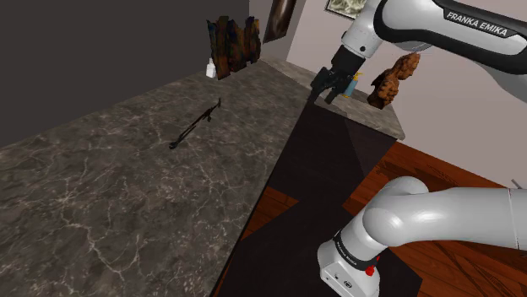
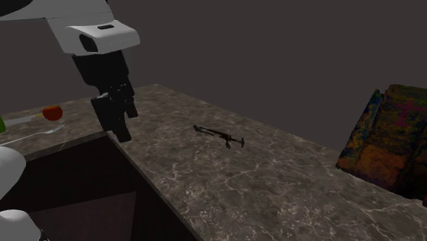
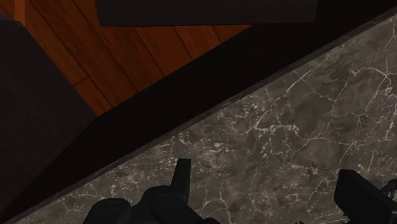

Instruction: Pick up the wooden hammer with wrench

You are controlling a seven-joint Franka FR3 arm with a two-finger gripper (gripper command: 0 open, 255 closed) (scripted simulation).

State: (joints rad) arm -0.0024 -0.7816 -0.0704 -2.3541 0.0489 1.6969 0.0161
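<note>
The hammer with wrench (image 1: 196,125) is a thin, dark, long tool lying flat on the grey marble countertop (image 1: 101,194). In the second exterior view the tool (image 2: 219,135) rests mid-counter, well away from the edge. My black gripper (image 1: 319,93) hangs above the counter's edge, far from the tool toward the shoulder view's right. Seen from the second exterior view, the gripper (image 2: 121,129) points down over the counter's rim. In the wrist view the fingers (image 3: 182,173) stand apart over bare marble, so the gripper (image 3: 264,177) is open and holds nothing.
A dark patterned block (image 1: 234,44) and a small white bottle (image 1: 210,69) stand at the counter's far end. A brown figurine (image 1: 393,80) sits on a side counter beyond the gripper. A red object (image 2: 53,111) lies nearby. Wooden floor (image 3: 146,51) lies below the counter edge.
</note>
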